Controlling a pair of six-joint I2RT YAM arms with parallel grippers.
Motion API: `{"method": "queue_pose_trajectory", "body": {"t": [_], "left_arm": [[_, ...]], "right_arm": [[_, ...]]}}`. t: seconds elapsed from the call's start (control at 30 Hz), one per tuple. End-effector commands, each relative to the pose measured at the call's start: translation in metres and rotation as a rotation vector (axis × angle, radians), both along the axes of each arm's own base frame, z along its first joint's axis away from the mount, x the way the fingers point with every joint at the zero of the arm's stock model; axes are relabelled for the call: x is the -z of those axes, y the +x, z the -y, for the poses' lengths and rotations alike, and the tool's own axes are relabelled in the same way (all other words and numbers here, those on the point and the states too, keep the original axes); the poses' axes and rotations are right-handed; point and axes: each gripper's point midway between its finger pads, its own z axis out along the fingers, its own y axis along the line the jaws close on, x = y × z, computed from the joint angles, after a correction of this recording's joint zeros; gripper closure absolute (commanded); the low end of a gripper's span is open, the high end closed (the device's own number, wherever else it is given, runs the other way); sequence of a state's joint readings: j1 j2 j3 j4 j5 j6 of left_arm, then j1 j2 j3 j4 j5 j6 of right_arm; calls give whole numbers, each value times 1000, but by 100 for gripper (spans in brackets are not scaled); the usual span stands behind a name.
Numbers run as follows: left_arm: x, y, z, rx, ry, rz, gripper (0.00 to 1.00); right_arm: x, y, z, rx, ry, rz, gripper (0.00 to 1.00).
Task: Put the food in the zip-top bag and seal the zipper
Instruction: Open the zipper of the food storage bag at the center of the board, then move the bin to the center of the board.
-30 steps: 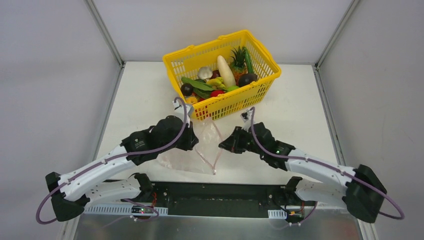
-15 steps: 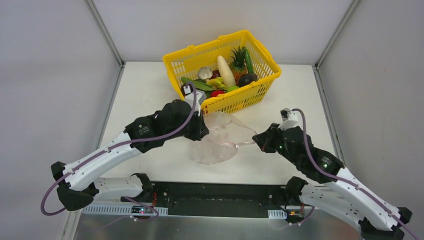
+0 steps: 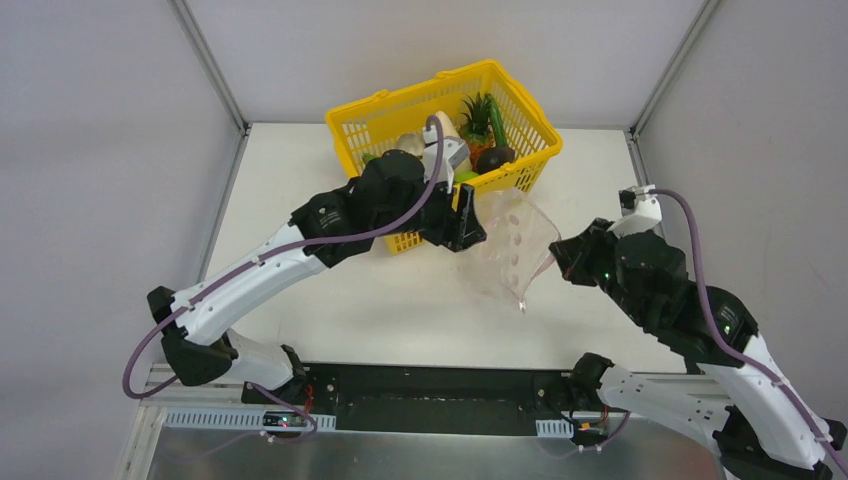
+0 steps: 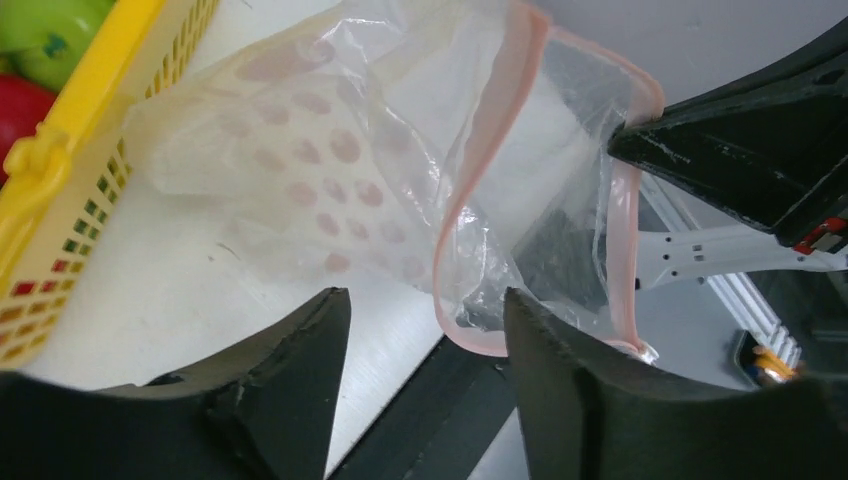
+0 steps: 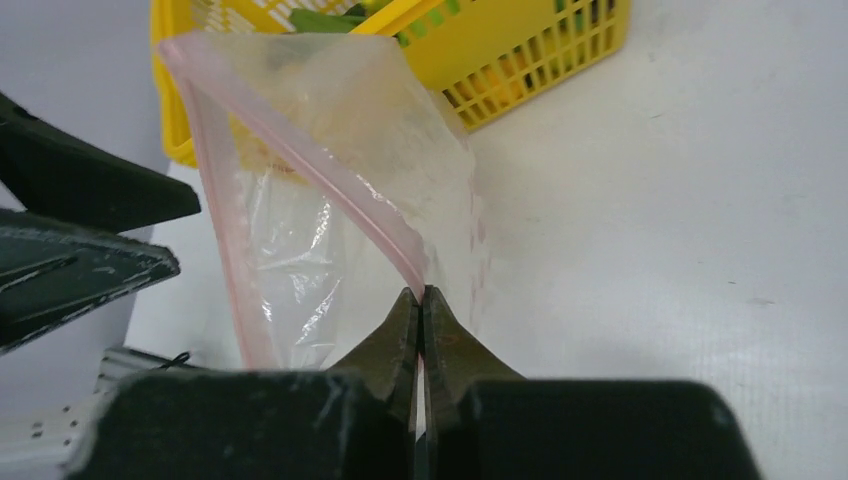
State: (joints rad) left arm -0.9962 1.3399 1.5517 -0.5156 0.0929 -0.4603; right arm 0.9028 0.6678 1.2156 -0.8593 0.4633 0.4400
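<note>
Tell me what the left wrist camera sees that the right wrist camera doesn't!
Only the left wrist view shows a red toy food inside the basket. Only the right wrist view shows a wide stretch of white table. Both show the clear zip-top bag with its mouth gaping, the pink zipper, and the yellow basket.
</note>
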Motion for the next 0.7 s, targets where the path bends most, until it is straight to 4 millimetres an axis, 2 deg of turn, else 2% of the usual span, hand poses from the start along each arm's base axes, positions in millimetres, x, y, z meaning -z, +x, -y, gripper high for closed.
{"method": "queue_pose_trajectory", "body": {"t": [0.0, 0.07, 0.2, 0.3, 0.37, 0.43, 0.5, 0.6, 0.67], "left_arm": [[-32, 6, 13, 30, -38, 92, 33], [-35, 18, -2, -38, 8, 154, 21], [-37, 41, -46, -172, 172, 299, 2], [-33, 65, -85, -295, 328, 381, 1], [-23, 80, -105, -340, 392, 372, 1], [-6, 93, -121, -359, 427, 332, 1], [10, 104, -127, -342, 417, 302, 1], [28, 123, -140, -387, 423, 280, 1], [40, 130, -140, -367, 413, 266, 1]], "right_arm": [[-5, 15, 43, 207, -190, 0, 100], [-14, 19, 60, 290, -230, 17, 100], [-43, 23, 86, 411, -262, 87, 100], [-56, 26, 93, 446, -297, 113, 100], [-55, 31, 88, 437, -336, 111, 100], [-48, 37, 77, 416, -357, 93, 100], [-33, 43, 63, 379, -376, 66, 100], [-3, 52, 36, 312, -386, 21, 100], [22, 56, 11, 228, -377, -27, 100]]}}
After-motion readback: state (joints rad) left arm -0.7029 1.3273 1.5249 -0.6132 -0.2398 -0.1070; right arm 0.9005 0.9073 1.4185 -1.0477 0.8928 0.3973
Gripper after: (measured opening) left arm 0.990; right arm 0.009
